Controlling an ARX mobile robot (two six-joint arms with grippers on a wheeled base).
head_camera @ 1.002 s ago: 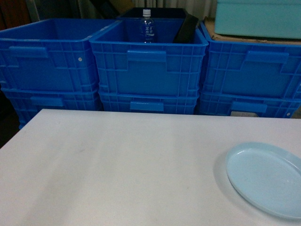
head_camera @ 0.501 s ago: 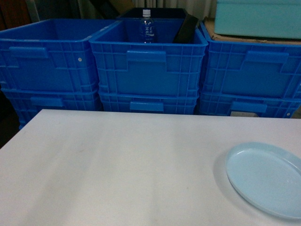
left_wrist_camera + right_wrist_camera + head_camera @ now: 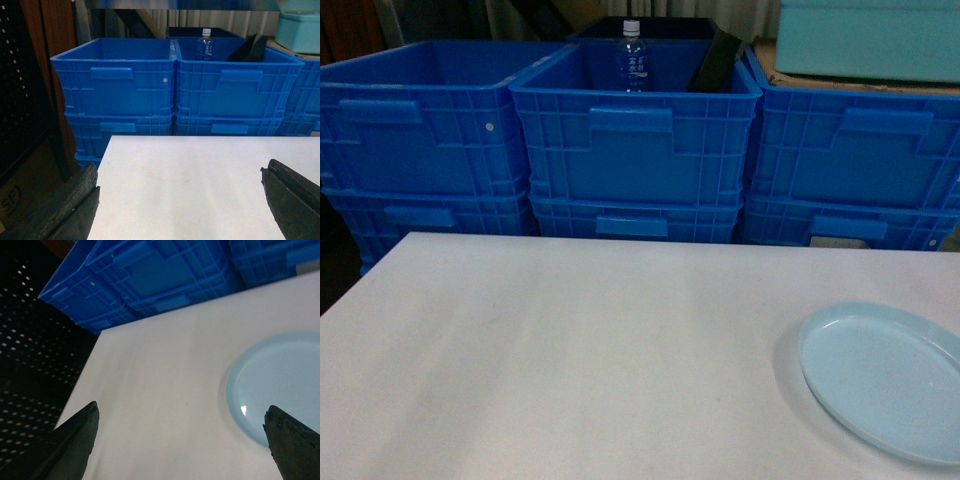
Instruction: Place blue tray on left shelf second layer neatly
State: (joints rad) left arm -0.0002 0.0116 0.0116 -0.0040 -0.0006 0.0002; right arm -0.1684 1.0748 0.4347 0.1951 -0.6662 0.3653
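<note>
The blue tray [image 3: 885, 380], a pale oval dish, lies flat on the white table [image 3: 580, 360] at its front right; the right wrist view shows the blue tray [image 3: 280, 385] as well. My right gripper [image 3: 181, 412] is open above the table, its right finger over the tray's near rim and nothing between the fingers. Over the table's left edge, my left gripper [image 3: 179, 179] is open and empty. Neither gripper appears in the head view. The left shelf is mostly out of the head view.
Dark-blue ribbed crates [image 3: 635, 140] are stacked in rows behind the table. The middle one holds a water bottle [image 3: 632, 58] and a black object [image 3: 716, 60]. A teal box [image 3: 870, 40] sits on the right crates. A dark perforated panel [image 3: 30, 340] stands left of the table.
</note>
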